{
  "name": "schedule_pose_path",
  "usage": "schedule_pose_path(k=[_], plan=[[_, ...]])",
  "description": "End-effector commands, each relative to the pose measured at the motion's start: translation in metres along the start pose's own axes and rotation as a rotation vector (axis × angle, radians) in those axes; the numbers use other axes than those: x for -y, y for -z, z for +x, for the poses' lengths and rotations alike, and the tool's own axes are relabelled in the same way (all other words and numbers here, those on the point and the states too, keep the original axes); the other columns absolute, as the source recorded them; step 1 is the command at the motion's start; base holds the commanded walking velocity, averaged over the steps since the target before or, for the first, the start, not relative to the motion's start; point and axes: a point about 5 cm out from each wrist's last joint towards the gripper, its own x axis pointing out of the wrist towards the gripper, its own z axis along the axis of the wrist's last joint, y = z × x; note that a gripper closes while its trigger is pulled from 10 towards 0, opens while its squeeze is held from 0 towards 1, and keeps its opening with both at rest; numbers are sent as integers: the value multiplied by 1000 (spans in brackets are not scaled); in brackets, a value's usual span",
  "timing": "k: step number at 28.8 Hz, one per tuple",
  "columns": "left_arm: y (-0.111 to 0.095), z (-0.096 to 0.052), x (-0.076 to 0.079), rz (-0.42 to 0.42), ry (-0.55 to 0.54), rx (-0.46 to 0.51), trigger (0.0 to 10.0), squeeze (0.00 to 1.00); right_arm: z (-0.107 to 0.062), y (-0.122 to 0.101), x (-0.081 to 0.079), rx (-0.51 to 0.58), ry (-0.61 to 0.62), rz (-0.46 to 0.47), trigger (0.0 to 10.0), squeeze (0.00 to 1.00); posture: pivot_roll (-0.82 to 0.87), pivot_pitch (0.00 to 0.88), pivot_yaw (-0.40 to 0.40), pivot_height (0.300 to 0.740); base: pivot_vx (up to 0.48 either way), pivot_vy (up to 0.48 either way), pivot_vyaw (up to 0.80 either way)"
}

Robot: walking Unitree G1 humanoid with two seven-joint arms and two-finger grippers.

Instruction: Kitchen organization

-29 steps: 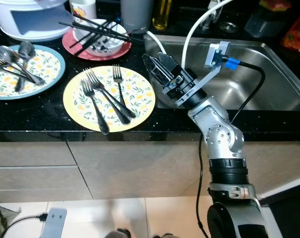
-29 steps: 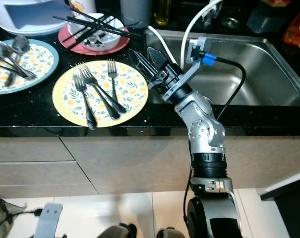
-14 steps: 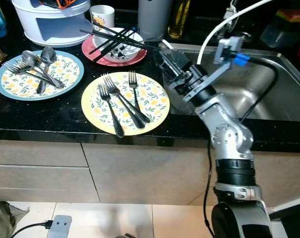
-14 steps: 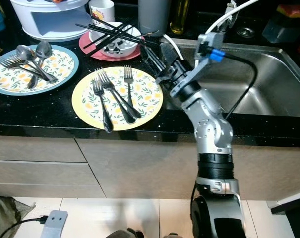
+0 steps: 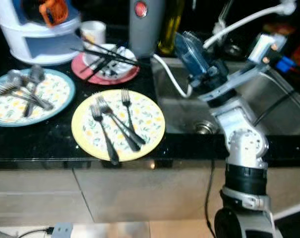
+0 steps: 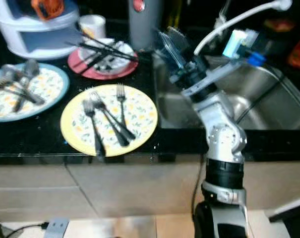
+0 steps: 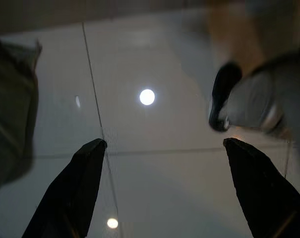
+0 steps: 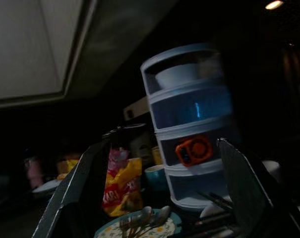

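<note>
Right gripper [image 5: 189, 47] is raised above the left side of the stainless steel sink [image 5: 278, 106], beside the black stone countertop [image 5: 40, 141]; its long black fingers [image 8: 241, 191] stand wide apart and hold nothing. Its wrist view looks past them to a white tiered storage rack [image 8: 189, 124] with an orange item on one shelf. Round yellow floral plate [image 5: 118, 124] sits at the counter's front edge, just left of the sink — three dark metal forks [image 5: 112, 126] lie on it, one handle overhanging the plate's near rim. Blue-rimmed floral plate [image 5: 28, 96] lies toward the counter's left edge, carrying spoons and forks [image 5: 23, 89]. Red plate [image 5: 107, 72] near the back holds a white bowl with black chopsticks [image 5: 102, 52] laid across it; a white mug stands just beside it. Left gripper [image 7: 164, 191] hangs over pale floor tiles [image 7: 150, 124] — fingers spread wide, empty.
</note>
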Motion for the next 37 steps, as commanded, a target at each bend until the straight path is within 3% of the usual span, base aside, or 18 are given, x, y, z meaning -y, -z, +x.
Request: schedule_pose_path(k=[1,10,13,16,18,21,22,23,25,26,28,34,37], plan=[[11,-1,5,2,15,-36,10000,0,-5,-3,-5,-12,-48,3,10000,0,112,84,-63,740,311,0,0],[12,-1,8,7,38,-39,10000,0,-14,-4,-7,-91,-80,-34,10000,0,112,80,-69,740,0,0,0],[14,-1,10,34,45,-47,10000,0,-23,0,-6,-229,-104,-124,10000,0,112,77,-71,740,0,-457,0],[15,-1,10,20,41,-47,10000,0,-27,0,-6,-289,-121,-154,10000,0,113,77,-73,740,0,-147,0],[15,-1,10,20,39,-50,10000,0,-35,-1,-7,-398,-150,-196,10000,0,111,79,-72,740,0,0,0],[15,-1,10,23,40,-51,10000,0,-38,-2,-9,-454,-172,-220,10000,0,111,79,-72,740,0,0,0],[16,-1,10,30,40,-55,10000,0,-40,2,-11,-552,-192,-248,10000,0,104,86,-68,740,0,0,0],[16,-1,10,30,40,-55,10000,0,-40,2,-11,-552,-192,-248,10000,0,104,86,-68,740,0,0,0],[17,-2,11,38,43,-61,10000,0,-41,17,-23,-740,-253,-278,10000,0,94,92,-68,740,0,0,0],[17,-2,11,38,43,-61,10000,0,-41,17,-23,-740,-253,-278,10000,0,94,92,-68,740,0,0,0],[19,-2,12,45,48,-68,10000,0,-38,38,-37,-870,-316,-276,10000,0,83,97,-69,740,0,0,0],[21,-2,15,55,55,-75,10000,0,-31,59,-51,-921,-349,-256,10000,0,72,103,-73,740,0,0,0],[22,-2,18,61,60,-81,10000,0,-21,76,-53,-927,-290,-215,10000,0,67,112,-78,740,0,0,0]])
